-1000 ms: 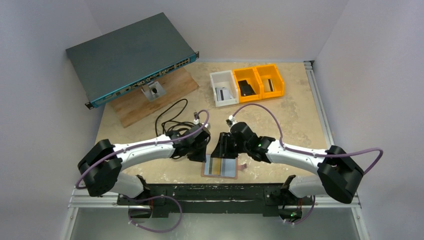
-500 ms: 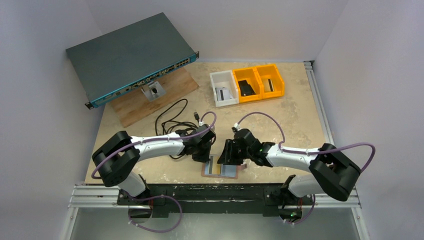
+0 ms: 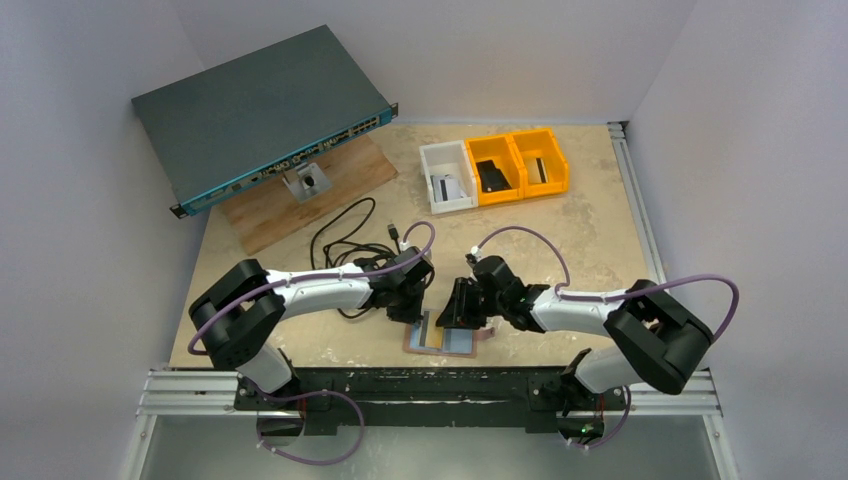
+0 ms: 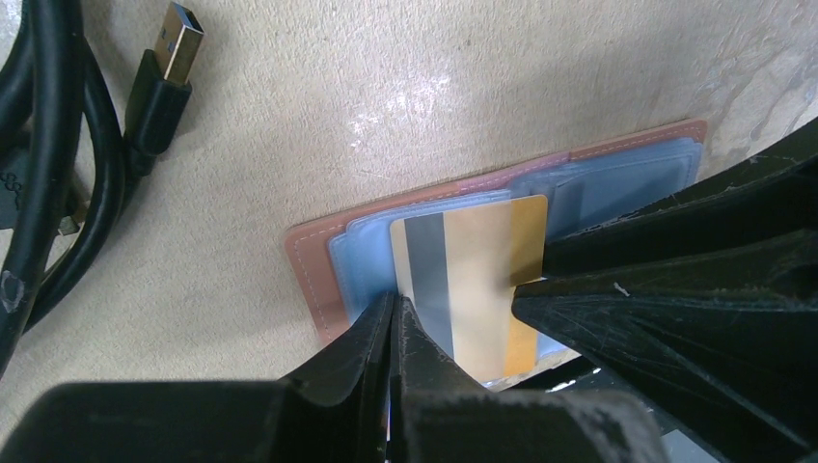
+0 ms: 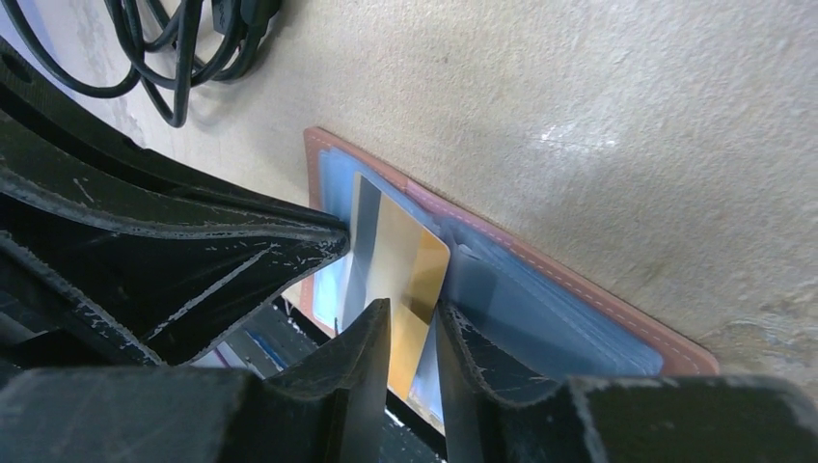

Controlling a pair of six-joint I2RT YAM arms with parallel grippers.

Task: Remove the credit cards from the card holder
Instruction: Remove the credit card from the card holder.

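The reddish-brown card holder [image 3: 470, 342] lies open and flat at the table's near edge, its clear pockets facing up [image 4: 309, 270] [image 5: 579, 289]. A credit card [image 4: 473, 280] with gold and pale bands and a grey stripe lies on its left half [image 5: 395, 251]. My left gripper [image 3: 412, 318] is shut, its tips [image 4: 395, 307] down at the card's left edge on the clear pocket. My right gripper [image 3: 452, 322] stands at the card's right edge. Its fingers are a narrow gap apart, and the card shows between them [image 5: 413, 313]. No other card shows in the holder.
A coiled black USB cable [image 3: 345, 235] lies just behind the left gripper [image 4: 58, 193]. A network switch [image 3: 260, 110] rests on a wooden board [image 3: 300, 200] at the back left. A white bin [image 3: 447, 176] and two orange bins [image 3: 520, 160] stand at the back.
Both grippers have come down and forward onto the open card holder, the left at its left half, the right at its middle. In the last half second they barely moved.
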